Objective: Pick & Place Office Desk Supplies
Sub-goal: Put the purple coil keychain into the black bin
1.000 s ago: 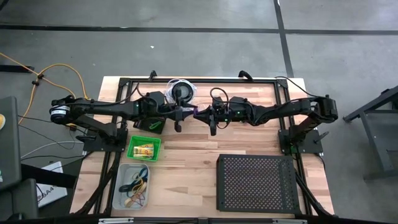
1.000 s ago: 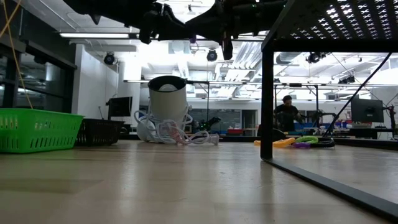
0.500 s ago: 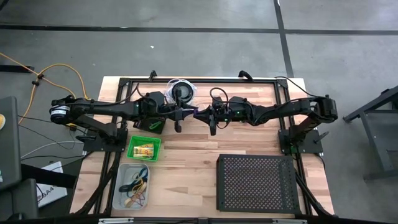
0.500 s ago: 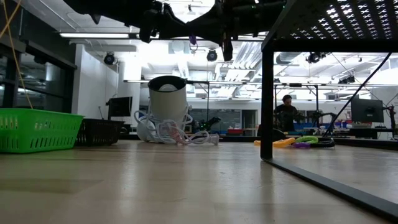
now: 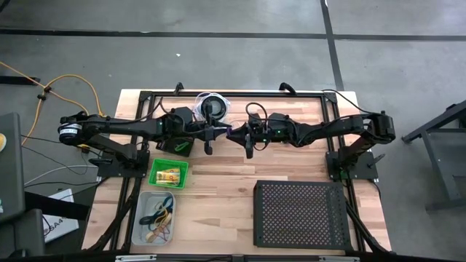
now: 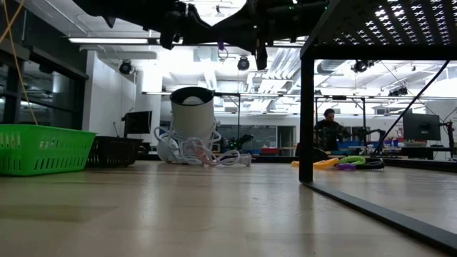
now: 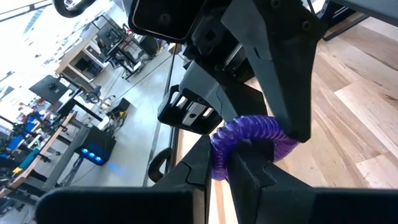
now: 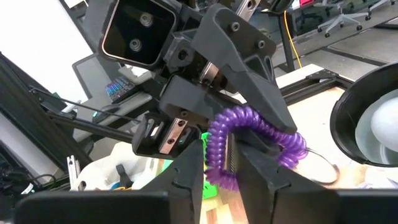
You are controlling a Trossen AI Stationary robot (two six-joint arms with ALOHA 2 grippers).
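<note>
Left gripper (image 5: 210,138): above the table's centre toward the far edge, tip to tip with the right gripper. In its own wrist view the fingers (image 7: 249,168) are clamped on one end of the purple coil.
Right gripper (image 5: 247,140): just beside the left one, also held in the air. Its fingers (image 8: 189,162) pinch the other end of the same coil.
Purple coil (image 8: 249,134): small spiral loop, stretched between the two grippers, off the table. In the high view it is only a purple speck (image 5: 229,131) between the tips; in the low view it shows as a small purple spot (image 6: 222,46) under the arms.
Green basket (image 5: 168,174): near the left edge, about midway along it; holds yellow packets (image 5: 168,175).
Clear bin (image 5: 156,218): toward the near-left corner, just nearer than the green basket; holds cables in dark, yellow and red, tangled together.
Black basket (image 5: 177,143): small, under the left arm, on the far side of the green basket; contents cannot be made out.
White cylinder with black rim and white cord (image 5: 212,108): at the far edge, near its middle, resting on the table.
Perforated tray (image 5: 301,213): large, black, at the near-right corner, raised on legs in the low view.
Table (image 5: 218,185): light wood, bare between the green basket and the tray.
Person (image 6: 329,128): standing in the room well beyond the table, seen in the low view only.
</note>
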